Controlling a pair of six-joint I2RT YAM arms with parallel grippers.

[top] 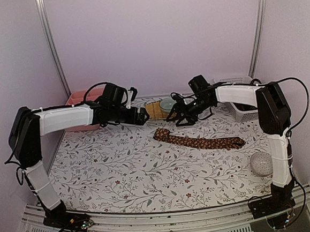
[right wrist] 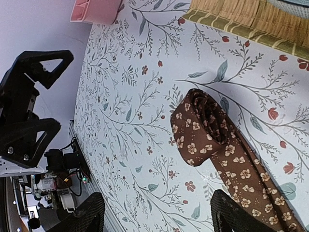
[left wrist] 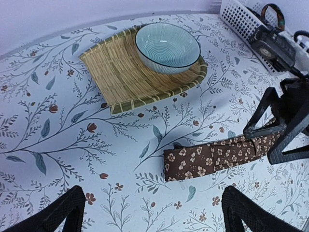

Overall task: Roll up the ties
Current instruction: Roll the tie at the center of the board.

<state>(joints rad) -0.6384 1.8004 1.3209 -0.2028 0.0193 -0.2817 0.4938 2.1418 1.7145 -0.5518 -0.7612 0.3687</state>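
Note:
One brown tie (top: 200, 140) with small cream flowers lies across the middle of the table, running right from a loosely rolled left end (right wrist: 200, 126). That rolled end (left wrist: 190, 162) rests on the cloth with nothing touching it. My left gripper (top: 143, 117) hovers just up and left of it, jaws wide open and empty, its fingertips (left wrist: 65, 215) at the bottom of the left wrist view. My right gripper (top: 175, 118) hangs above the roll from the far side, also open and empty, with the tie passing by its right fingertip (right wrist: 231, 215).
A yellowish woven mat (left wrist: 120, 77) with a pale blue bowl (left wrist: 166, 46) lies behind the tie. A pink bin (top: 81, 97) stands at the back left, a white basket (top: 240, 109) at the back right. A speckled round thing (top: 261, 163) sits near the right arm.

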